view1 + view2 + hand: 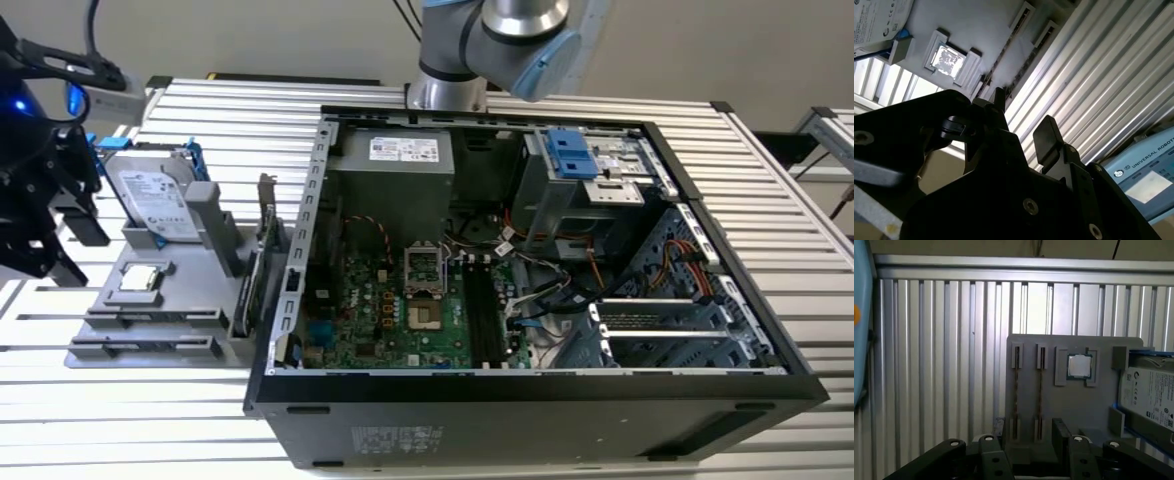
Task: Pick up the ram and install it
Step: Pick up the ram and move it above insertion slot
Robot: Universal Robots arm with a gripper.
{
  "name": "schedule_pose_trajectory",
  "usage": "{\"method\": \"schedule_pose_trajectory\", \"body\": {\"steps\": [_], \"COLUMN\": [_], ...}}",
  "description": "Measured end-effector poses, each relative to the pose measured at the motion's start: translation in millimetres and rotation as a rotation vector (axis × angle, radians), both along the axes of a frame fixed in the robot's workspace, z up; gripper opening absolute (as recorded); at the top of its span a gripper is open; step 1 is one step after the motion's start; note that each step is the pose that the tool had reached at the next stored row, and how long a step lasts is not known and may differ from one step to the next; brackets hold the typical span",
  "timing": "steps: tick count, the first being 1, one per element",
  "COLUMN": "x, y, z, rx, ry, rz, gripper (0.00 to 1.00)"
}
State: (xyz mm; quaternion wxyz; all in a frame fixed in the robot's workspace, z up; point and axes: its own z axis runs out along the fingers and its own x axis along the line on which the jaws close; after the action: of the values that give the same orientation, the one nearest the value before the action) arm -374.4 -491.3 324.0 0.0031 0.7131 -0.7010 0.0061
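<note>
You're on the approach: your gripper (1021, 117) hangs released and empty near the grey fixture (1089, 410), whose slots hold the ram (1040, 390) on edge. The grasp calls for straddling that thin edge squarely.

On the surface (134, 420), a holder tray (180, 300), just beside the computer case (534, 400) on the exterior view's left, carries ram sticks (1016, 390) in slots, a processor (140, 280) and a hard drive (150, 200); a motherboard (394, 320) lies in the case.

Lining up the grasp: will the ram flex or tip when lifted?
The ram stands on edge in tray slots, so it probably lifts straight without tipping. Seen edge-on it is thin: likely light, stiff, but fragile, and a narrow hold for the gripper.
</note>
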Motion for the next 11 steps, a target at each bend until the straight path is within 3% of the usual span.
{"method": "schedule_pose_trajectory", "body": {"steps": [11], "x": [0.0], "y": [-0.6], "z": [-5.1], "rx": [0.0], "ry": [0.0001], "rz": [0.006], "gripper": [1.0]}}
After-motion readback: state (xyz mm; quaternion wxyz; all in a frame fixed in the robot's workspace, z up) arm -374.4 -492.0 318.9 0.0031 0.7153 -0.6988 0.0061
